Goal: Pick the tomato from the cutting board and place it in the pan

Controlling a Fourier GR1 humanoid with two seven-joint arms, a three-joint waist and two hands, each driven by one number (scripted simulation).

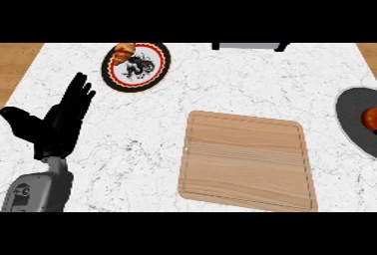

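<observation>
White marble table (243,84) with wood at its far corners; tomato (371,117) lies in the pan (352,107) at right, board (247,160) bare. Left hand (55,124) rests, fingers open.

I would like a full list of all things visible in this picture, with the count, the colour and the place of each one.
counter: one, white marble with grey veins, fills most of the view
cutting board: one, light wood, centre right of the counter, nothing on it
pan: one, dark grey, right edge, partly cut off
tomato: one, red-orange, inside the pan at the right edge, partly cut off
plate: one, black rim, red ring, white middle with dark pattern, upper left
croissant: one, golden brown, on the plate's upper left rim
dark object: one, black and grey, top edge, kind unclear
left hand: one, black, open, fingers up, resting at left; grey forearm below
right hand: not in view
</observation>
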